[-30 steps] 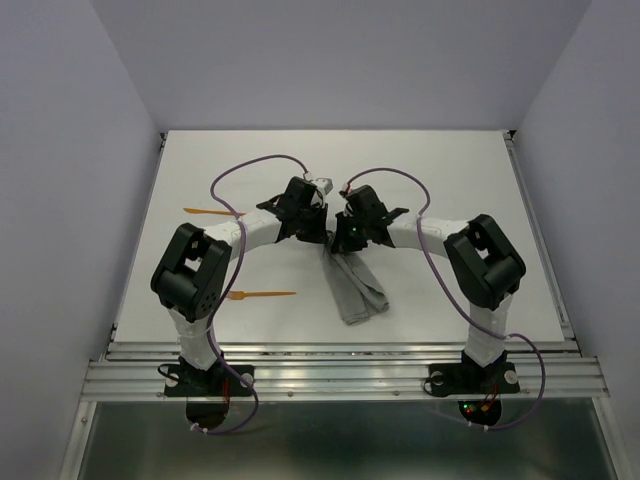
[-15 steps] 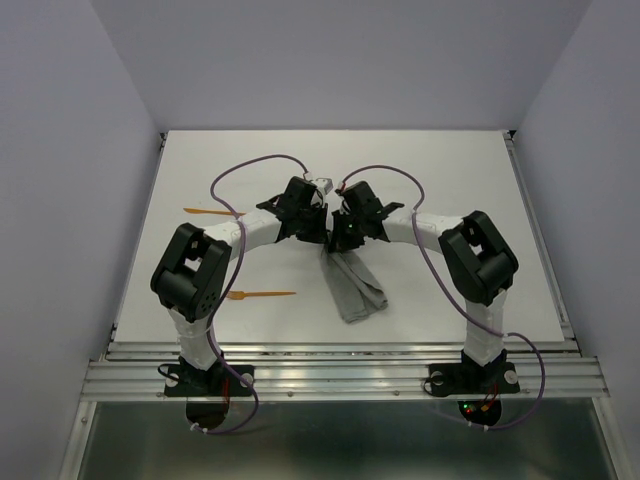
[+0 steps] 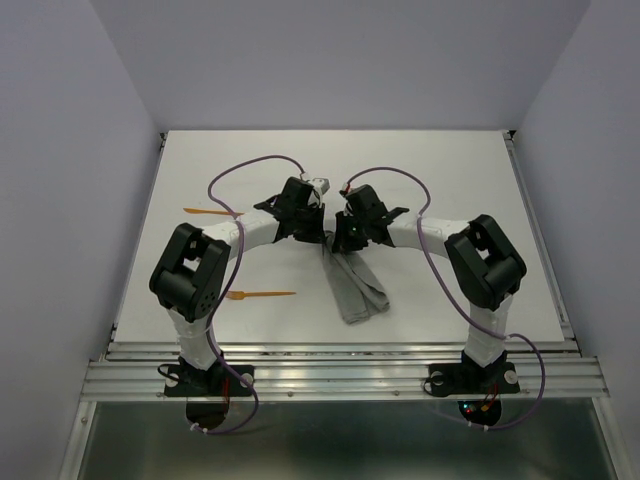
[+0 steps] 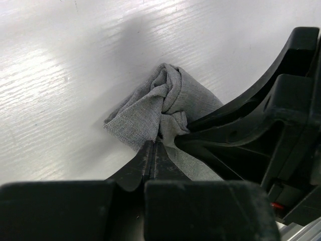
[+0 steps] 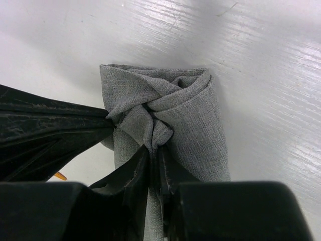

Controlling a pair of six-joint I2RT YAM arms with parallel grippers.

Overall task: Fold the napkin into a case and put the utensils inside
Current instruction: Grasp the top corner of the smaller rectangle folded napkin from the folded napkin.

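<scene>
Both the left gripper [image 4: 153, 146] and the right gripper [image 5: 154, 150] are clenched, tip to tip, on the bunched end of the soft grey cloth napkin [image 5: 195, 120] just ahead of them.

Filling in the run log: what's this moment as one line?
stage: folding | left pincer: shut on napkin | right pincer: pinching same bunched end | utensils: both on table, outside napkin

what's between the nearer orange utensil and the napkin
Only bare white table lies between the utensil and the napkin, as the top view shows.
</scene>
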